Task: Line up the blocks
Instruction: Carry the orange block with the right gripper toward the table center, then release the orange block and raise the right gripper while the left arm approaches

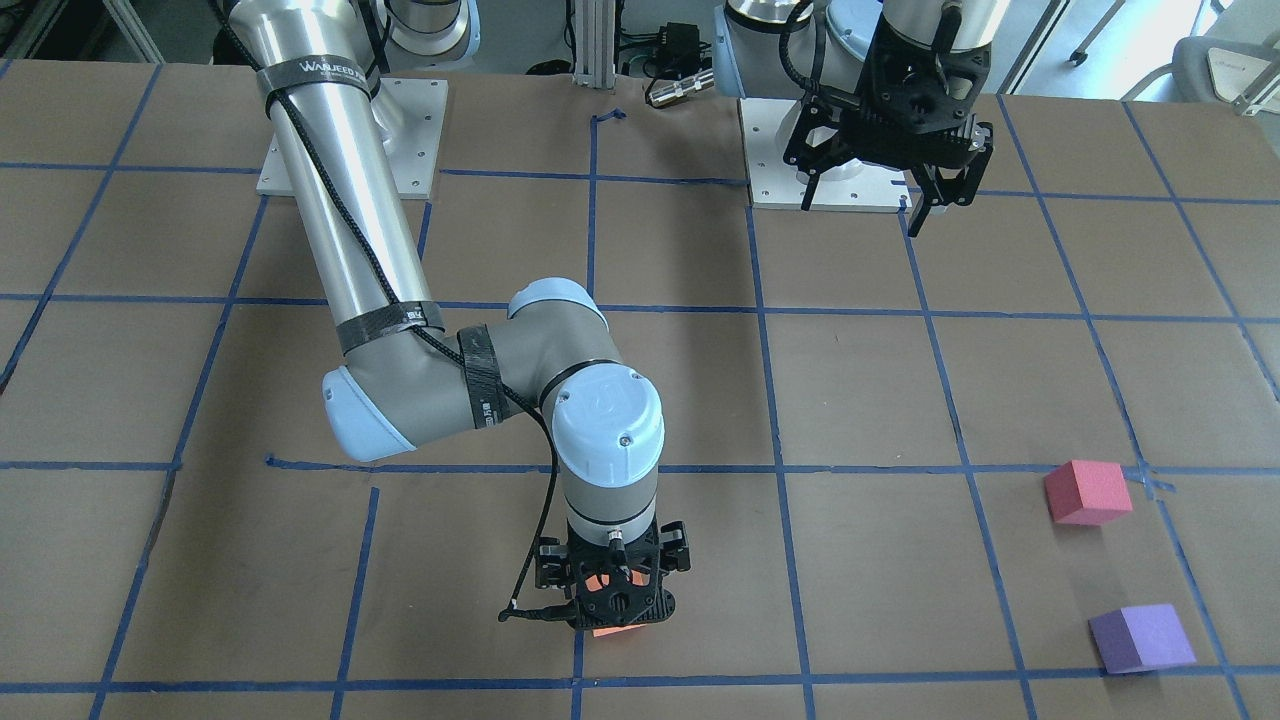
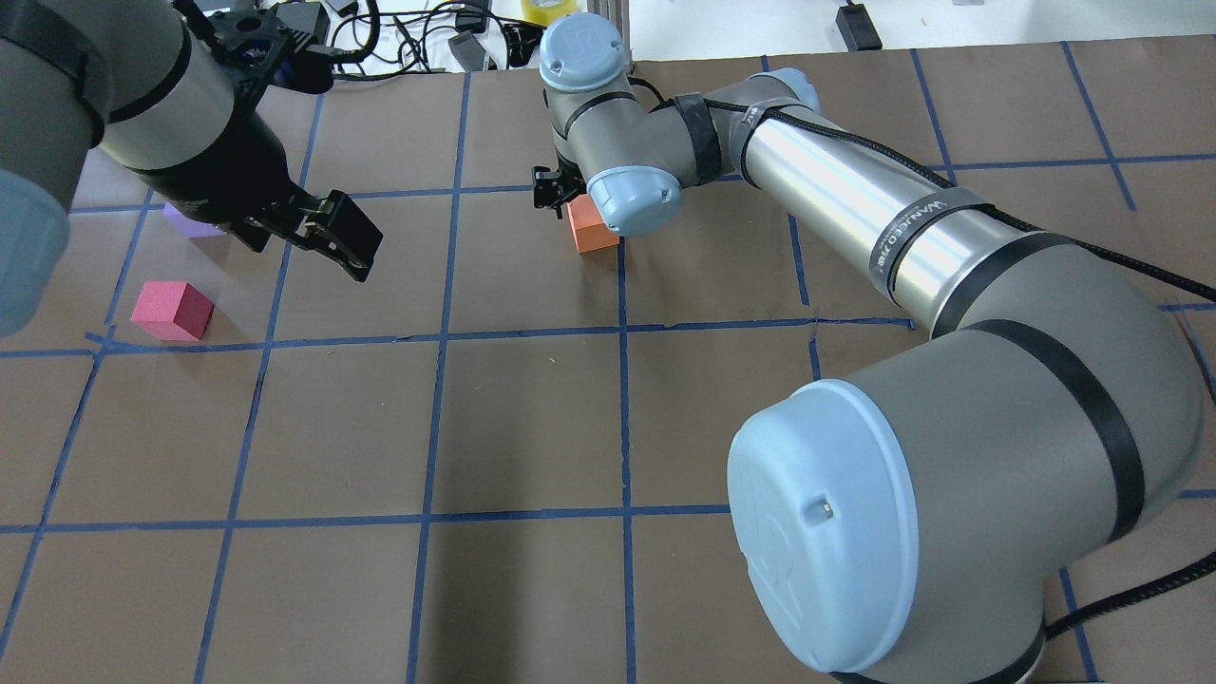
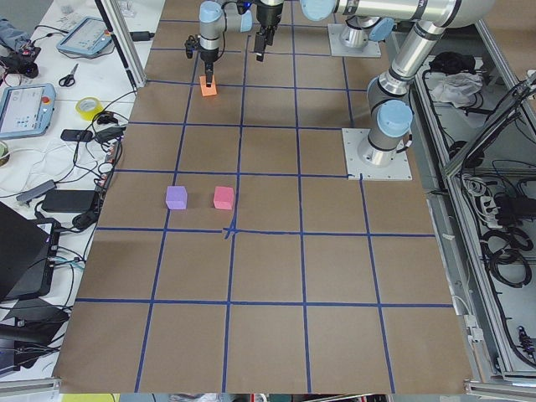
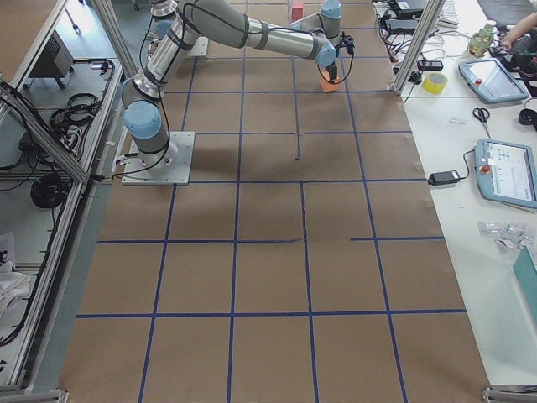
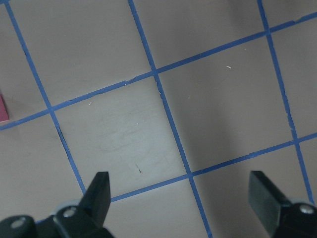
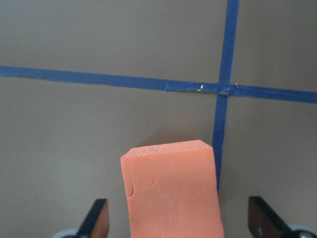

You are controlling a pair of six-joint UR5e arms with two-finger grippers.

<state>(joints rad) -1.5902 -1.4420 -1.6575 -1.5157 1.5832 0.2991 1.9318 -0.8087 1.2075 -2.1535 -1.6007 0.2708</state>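
Note:
The orange block (image 6: 171, 193) sits on the table beside a blue tape crossing. My right gripper (image 1: 612, 600) is lowered over it, open, with one finger (image 6: 96, 220) on each side and clear gaps to the block. The block also shows in the overhead view (image 2: 594, 230). The pinkish red block (image 1: 1088, 492) and the purple block (image 1: 1140, 637) stand apart on the robot's left side, next to each other. My left gripper (image 2: 313, 252) is open and empty, raised above the table well away from the purple block (image 2: 190, 223), which it partly hides in the overhead view.
Brown table (image 1: 850, 390) with a grid of blue tape lines. The arms' base plates (image 1: 830, 160) are at the robot's edge. Cables and devices lie beyond the far edge (image 2: 418, 38).

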